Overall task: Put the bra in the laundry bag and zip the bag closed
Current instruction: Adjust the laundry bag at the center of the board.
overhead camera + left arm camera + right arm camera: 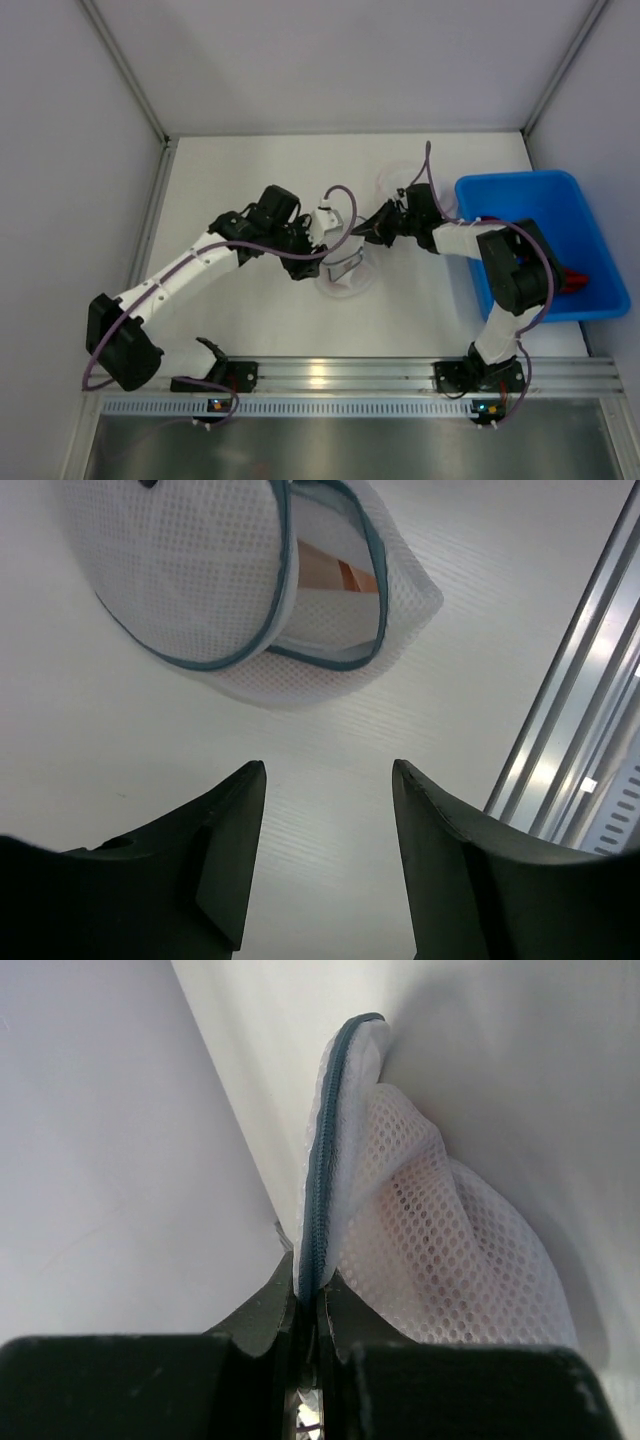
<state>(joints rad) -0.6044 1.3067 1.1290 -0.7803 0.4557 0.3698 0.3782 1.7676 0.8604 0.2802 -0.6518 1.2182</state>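
Pinching the teal zipper edge (322, 1160) of the laundry bag (450, 1260), your right gripper (308, 1295) has its jaws pressed together with only that thin trim between them. The white mesh bulges away to the right of the fingers, and the trim runs straight up and away from the fingertips.

Your left gripper (328, 775) stands partly open and holds nothing; you can see bare white surface (120, 740) through the gap between its two dark fingers (225, 860). It touches neither the bag nor the surface as far as its wrist view shows. The bag lies ahead of this gripper and a little to its left, well clear of the fingertips, with its mouth gaping towards the camera. Inside that mouth you can make out the bra (340, 575), peach and white, resting within the mesh.

From above, both grippers meet near the middle of the surface, with the bag just beside them.
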